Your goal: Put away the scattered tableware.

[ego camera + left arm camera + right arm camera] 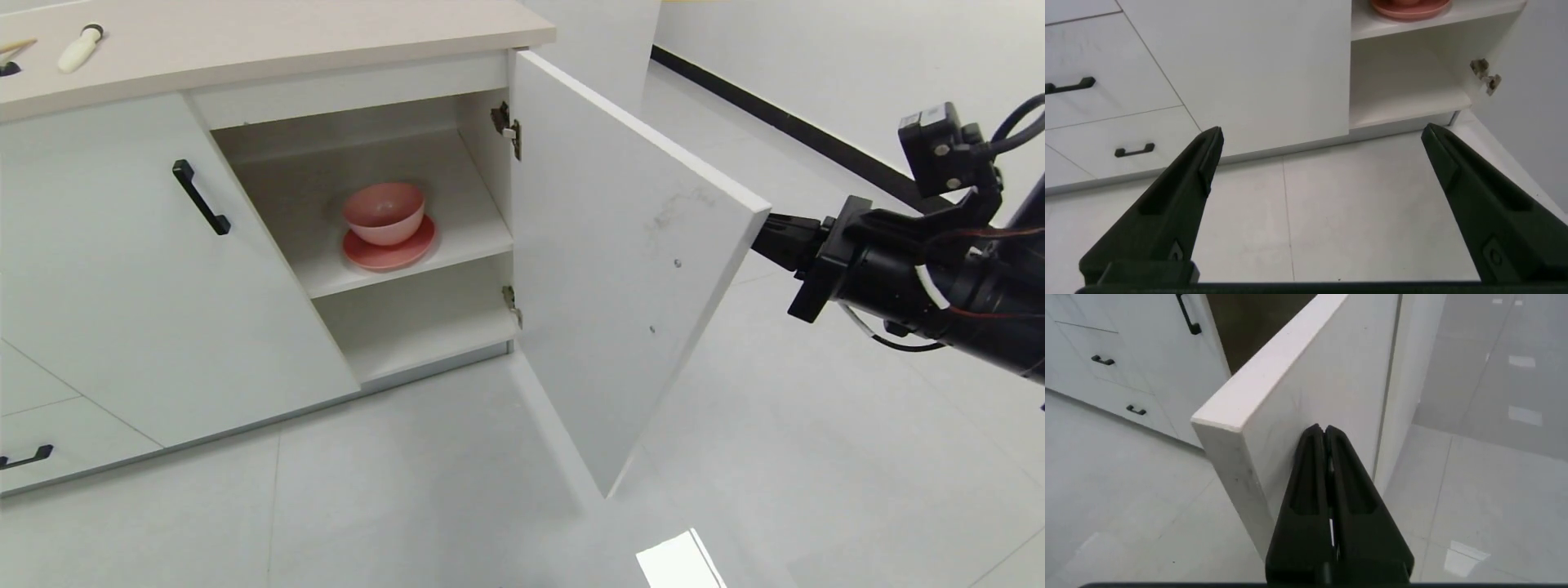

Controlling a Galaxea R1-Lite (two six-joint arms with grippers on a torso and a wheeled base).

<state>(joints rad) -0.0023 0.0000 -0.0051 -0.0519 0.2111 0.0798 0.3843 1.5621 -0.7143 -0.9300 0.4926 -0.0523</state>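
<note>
Pink bowl (384, 211) sits on coral plate (389, 251), upper cabinet shelf (469, 233). Right pincer (1325, 431) closed, tips against open door (620, 269); left pincer (1321, 135) wide.

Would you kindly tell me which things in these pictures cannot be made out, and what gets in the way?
- Head view: the open door hides the tips of the right gripper.
- Left wrist view: the picture's top edge cuts off the pink plate.
- Head view: the left edge cuts a dark item on the countertop; I cannot tell what it is.
- Head view: the closed door hides the shelves' left part.
</note>
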